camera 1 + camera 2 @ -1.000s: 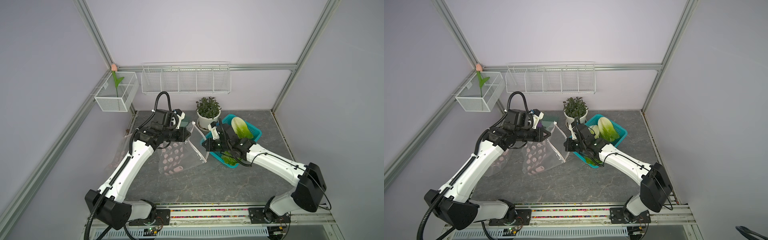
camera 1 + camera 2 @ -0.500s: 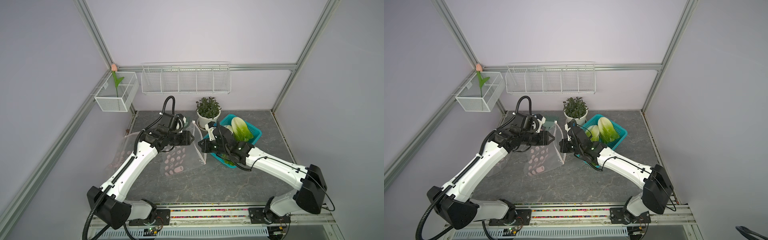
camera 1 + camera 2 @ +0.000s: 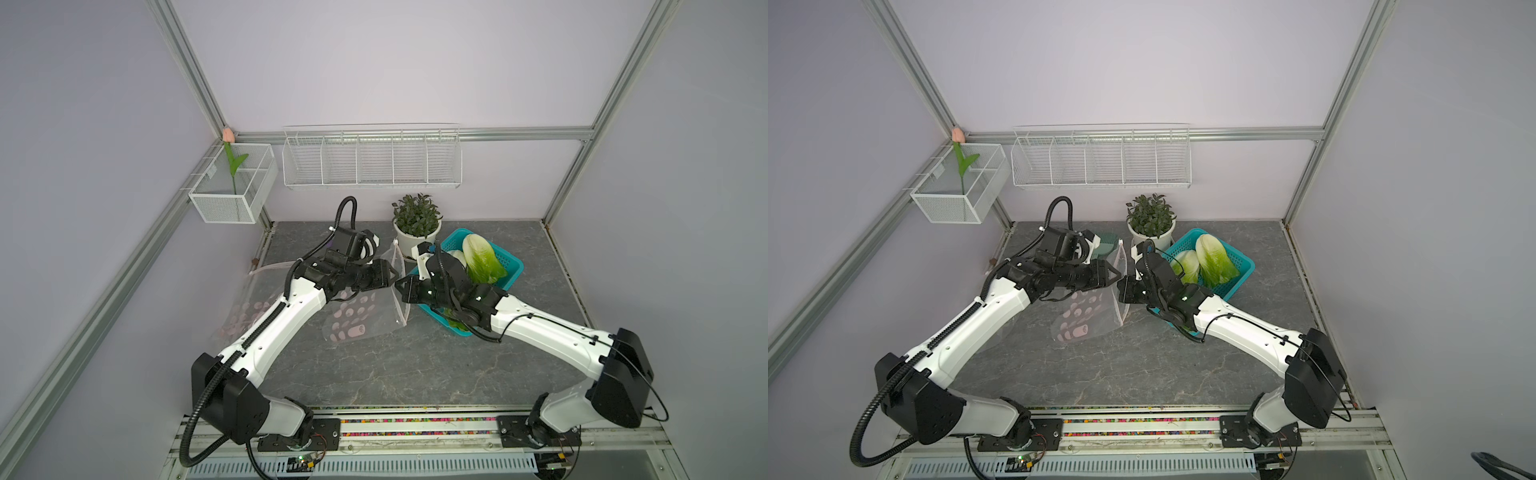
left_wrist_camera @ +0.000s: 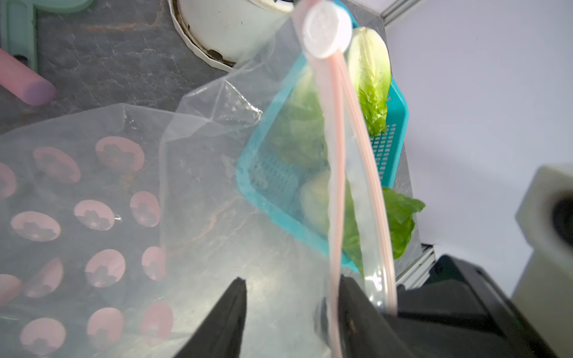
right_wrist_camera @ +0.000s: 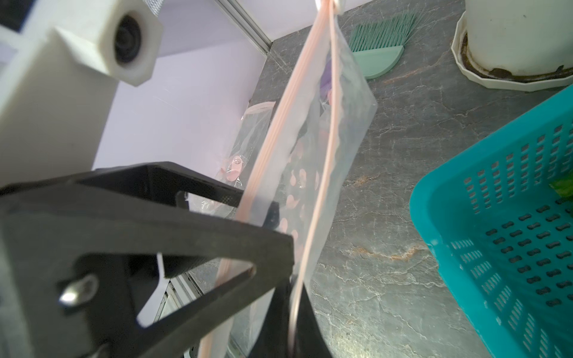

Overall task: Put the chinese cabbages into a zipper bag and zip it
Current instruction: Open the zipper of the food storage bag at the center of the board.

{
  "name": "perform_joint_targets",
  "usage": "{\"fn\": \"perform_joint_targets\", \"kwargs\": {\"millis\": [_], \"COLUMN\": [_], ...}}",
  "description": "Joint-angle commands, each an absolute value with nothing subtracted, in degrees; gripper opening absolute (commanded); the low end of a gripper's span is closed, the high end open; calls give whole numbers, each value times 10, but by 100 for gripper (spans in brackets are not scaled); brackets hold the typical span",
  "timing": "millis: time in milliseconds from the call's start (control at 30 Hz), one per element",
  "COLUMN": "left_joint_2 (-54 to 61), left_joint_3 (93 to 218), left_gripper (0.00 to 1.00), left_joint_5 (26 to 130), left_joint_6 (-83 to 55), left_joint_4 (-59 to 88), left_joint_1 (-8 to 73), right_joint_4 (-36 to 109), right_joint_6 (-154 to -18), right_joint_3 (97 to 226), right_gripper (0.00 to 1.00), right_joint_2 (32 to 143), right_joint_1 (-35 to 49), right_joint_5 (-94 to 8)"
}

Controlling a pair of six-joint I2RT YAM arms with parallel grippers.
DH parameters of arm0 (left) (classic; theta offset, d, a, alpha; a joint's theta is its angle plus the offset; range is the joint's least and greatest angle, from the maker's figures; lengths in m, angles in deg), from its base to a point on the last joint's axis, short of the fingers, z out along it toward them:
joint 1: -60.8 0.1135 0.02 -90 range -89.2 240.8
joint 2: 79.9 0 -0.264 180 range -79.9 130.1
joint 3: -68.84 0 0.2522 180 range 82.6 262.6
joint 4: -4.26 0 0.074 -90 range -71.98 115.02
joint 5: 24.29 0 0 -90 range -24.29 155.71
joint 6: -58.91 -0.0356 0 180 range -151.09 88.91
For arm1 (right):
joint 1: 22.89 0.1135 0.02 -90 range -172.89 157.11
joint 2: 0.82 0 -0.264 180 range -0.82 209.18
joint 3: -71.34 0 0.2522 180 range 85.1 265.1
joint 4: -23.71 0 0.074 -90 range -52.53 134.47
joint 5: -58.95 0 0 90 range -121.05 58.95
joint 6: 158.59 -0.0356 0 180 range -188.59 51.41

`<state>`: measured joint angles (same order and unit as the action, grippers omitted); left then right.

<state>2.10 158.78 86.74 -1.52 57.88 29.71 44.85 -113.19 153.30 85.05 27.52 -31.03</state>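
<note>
The right gripper (image 5: 294,297) is clenched on one pink zip strip of the zipper bag (image 5: 341,124), pinching that lip partway along the mouth. Facing it, the left gripper (image 4: 291,282) has its jaws apart and straddles the bag's other lip. That strip lies against one of its fingers (image 4: 362,316), and clear film fills the gap between them. In both top views the two grippers meet almost tip to tip at the mouth, which is held up on edge and slightly parted. The white slider (image 4: 325,29) sits at the far end of the mouth. The bag's flower-printed lower part trails down onto the table (image 3: 395,365).

Just beside the bag, behind the right arm, the three chinese cabbages (image 3: 482,262) lie in a teal basket (image 3: 509,266). One leans high across it, one lies beside that, and the third pokes its leaves over the near rim under the arm. A potted plant (image 3: 415,216) stands just behind the basket, and a green brush (image 5: 381,46) lies beyond the bag.
</note>
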Motion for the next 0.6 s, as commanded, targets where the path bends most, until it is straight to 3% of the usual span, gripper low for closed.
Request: {"fn": "perform_joint_targets", "kwargs": {"millis": [0, 67, 133, 200, 367, 467, 567], "left_joint_2": [41, 51, 42, 23, 21, 39, 58], "left_joint_3": [1588, 1609, 1616, 1613, 1619, 1644, 1674], "left_gripper": [29, 11, 0, 0, 0, 0, 0], "left_joint_5": [879, 875, 854, 836, 790, 765, 742], "left_joint_6": [-10, -25, -38, -47, -73, -82, -91], "left_joint_4": [571, 603, 620, 627, 668, 690, 701], "left_joint_1": [296, 302, 307, 314, 314, 309, 298], "right_joint_4": [428, 421, 418, 427, 540, 645, 795], "right_joint_6": [-1153, -1164, -1172, -1168, -1097, -1061, -1060], "right_joint_3": [1516, 1501, 1482, 1468, 1491, 1505, 1521], "right_gripper": [7, 7, 7, 14, 45, 64, 78], "right_joint_2": [855, 847, 835, 823, 783, 735, 704], "right_joint_1": [274, 263, 247, 229, 207, 206, 207], "right_joint_5": [-312, -322, -331, -344, -374, -339, -237]}}
